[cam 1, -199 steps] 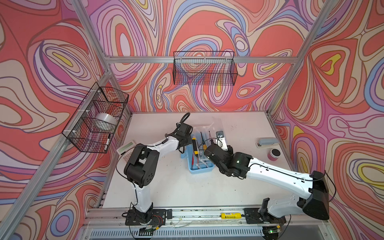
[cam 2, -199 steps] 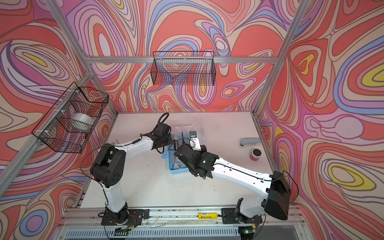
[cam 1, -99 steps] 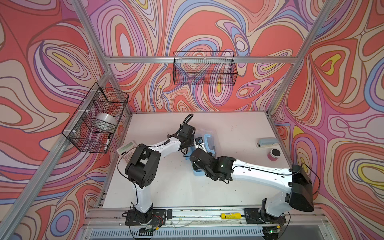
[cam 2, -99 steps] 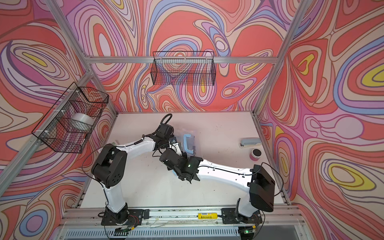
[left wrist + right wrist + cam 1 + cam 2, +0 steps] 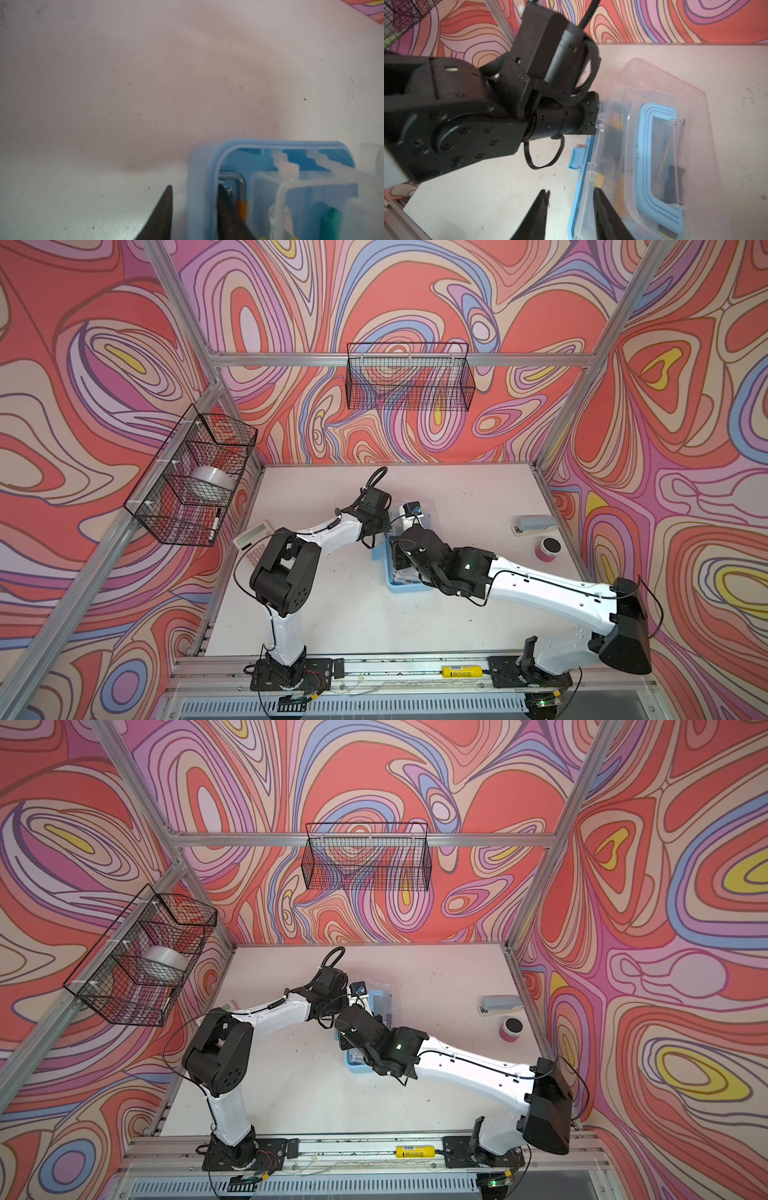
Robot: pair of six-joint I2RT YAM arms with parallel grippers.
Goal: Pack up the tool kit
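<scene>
The tool kit's light-blue box (image 5: pixel 409 587) (image 5: pixel 355 1067) stands mid-table, largely covered by both wrists. Its clear lid (image 5: pixel 695 145) with the blue handle (image 5: pixel 645 158) is lowered over it; I cannot tell whether it is seated. My left gripper (image 5: pixel 195 188) (image 5: pixel 384 531) is open astride the box wall (image 5: pixel 200 166) at a far corner, one finger inside beside a hex key (image 5: pixel 241 182). My right gripper (image 5: pixel 570 190) is open astride the box's long edge (image 5: pixel 578 207), one finger over the lid, the other off the box.
A white calculator (image 5: pixel 253 537) lies left of the arms. A pale blue stapler (image 5: pixel 536 524) and a pink cup (image 5: pixel 549 549) sit at the right edge. Wire baskets hang on the back wall (image 5: pixel 409 381) and left wall (image 5: pixel 191 477). A blue latch flap (image 5: pixel 577 155) sticks out sideways.
The lid stood raised a second ago, was already coming down half a second ago, and now lies down over the box. Both grippers' jaws have parted. The right arm swung left, then drew back.
</scene>
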